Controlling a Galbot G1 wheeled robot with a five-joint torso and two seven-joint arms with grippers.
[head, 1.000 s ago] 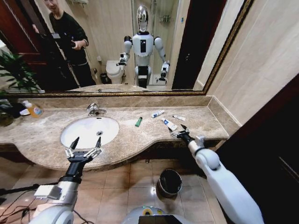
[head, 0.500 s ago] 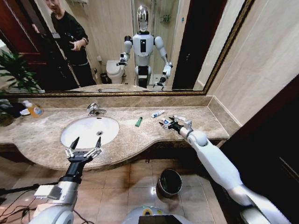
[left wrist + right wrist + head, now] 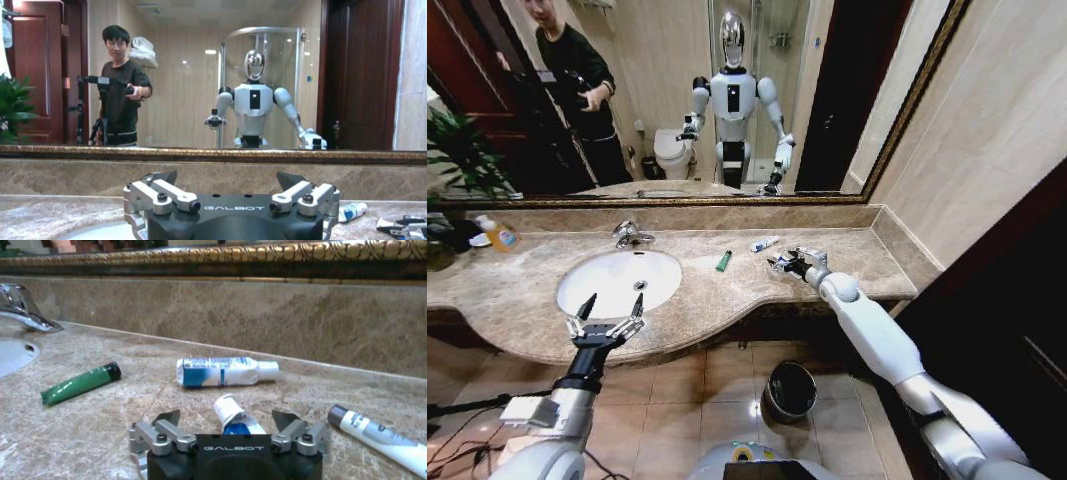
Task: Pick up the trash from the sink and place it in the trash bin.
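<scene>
The trash lies on the marble counter right of the white sink (image 3: 607, 282), not in the basin: a green tube (image 3: 724, 261), a white tube with blue print (image 3: 764, 243), and more near my right gripper (image 3: 780, 265). In the right wrist view that gripper (image 3: 227, 418) is open, low over the counter, its fingers either side of a white-and-blue tube (image 3: 227, 410). Beyond it lie the green tube (image 3: 80, 384), the printed tube (image 3: 223, 371) and a grey-capped tube (image 3: 380, 437). My left gripper (image 3: 607, 314) hangs open at the counter's front edge before the sink. The trash bin (image 3: 790, 390) stands on the floor below.
A chrome tap (image 3: 630, 235) stands behind the basin. An orange soap bottle (image 3: 499, 236) and a plant (image 3: 457, 160) are at the far left. A mirror and marble backsplash close the back, and a wall closes the right end.
My right arm has swung from the counter's front edge back and left, bringing its gripper down over the white-and-blue tube. The left arm has not moved.
</scene>
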